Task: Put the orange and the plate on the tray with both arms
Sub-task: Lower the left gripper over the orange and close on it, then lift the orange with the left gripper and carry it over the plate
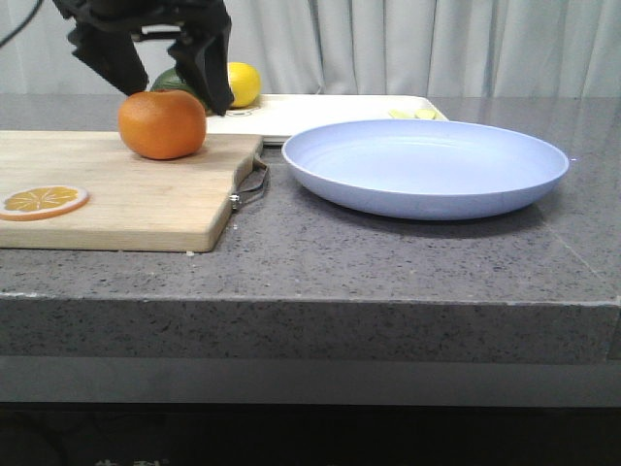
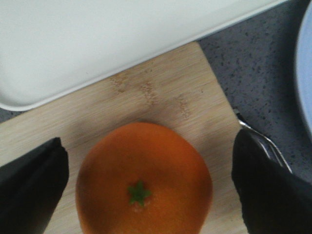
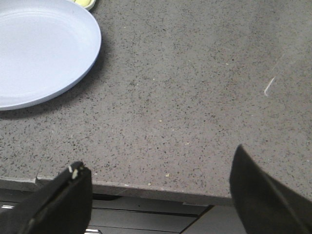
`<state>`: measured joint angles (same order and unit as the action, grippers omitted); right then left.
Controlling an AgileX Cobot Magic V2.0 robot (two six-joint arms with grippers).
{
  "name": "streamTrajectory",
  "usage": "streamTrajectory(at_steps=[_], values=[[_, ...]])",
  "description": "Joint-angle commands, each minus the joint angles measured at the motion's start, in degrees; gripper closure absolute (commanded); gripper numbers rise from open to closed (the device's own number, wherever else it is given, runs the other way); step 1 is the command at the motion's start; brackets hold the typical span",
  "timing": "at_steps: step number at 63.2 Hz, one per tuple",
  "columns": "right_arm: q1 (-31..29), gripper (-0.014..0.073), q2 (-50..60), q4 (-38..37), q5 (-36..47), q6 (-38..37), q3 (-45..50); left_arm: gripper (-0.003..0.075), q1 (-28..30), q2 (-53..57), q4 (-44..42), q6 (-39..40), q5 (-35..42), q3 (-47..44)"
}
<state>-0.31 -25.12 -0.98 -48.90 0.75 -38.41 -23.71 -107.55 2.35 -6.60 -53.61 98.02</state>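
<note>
One orange [image 1: 162,123] sits under the left claw, spread wide, with one plate [image 1: 427,167] off to the right and one tray [image 1: 320,112], its left end hidden, behind; the right claw [image 3: 161,195] also gapes over the worktop [image 3: 195,107].

Orange [image 1: 162,123] beside lavender plate [image 1: 427,167]

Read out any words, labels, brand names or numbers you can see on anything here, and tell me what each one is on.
There is none to read. The orange, the plate, the tray, the wooden cutting board, the lemon and the orange slice are all unmarked. The black fingers of both arms show no lettering either.
</note>
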Motion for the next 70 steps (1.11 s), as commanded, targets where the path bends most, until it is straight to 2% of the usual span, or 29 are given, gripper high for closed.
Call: streamTrajectory(at_steps=[1, 16, 28, 35, 54, 70], values=[[-0.24, 0.0005, -1.02, 0.06, 3.61, 0.63, -1.99, 0.0066, -0.33, 1.34, -0.29, -0.08, 0.11, 3.02], [-0.24, 0.0005, -1.02, 0.05, 3.68, 0.63, -1.99, 0.0086, -0.33, -0.11, -0.29, -0.08, -2.67, 3.39], [-0.24, 0.0005, -1.02, 0.05, 3.73, 0.63, -1.99, 0.0252, -0.33, -0.11, -0.29, -0.08, -3.19, 3.39], [-0.24, 0.0005, -1.02, 0.05, 3.79, 0.63, -1.99, 0.0307, -0.33, -0.11, -0.29, -0.08, -3.24, 3.39], [-0.24, 0.0005, -1.02, 0.05, 4.49, 0.63, -1.99, 0.0308, -1.28, -0.11, -0.19, -0.08, -5.71, 8.76], [-0.24, 0.0005, -1.02, 0.07, 4.81, 0.63, -1.99, 0.0308, -5.74, -0.17, -0.19, -0.08, -6.21, 15.86]])
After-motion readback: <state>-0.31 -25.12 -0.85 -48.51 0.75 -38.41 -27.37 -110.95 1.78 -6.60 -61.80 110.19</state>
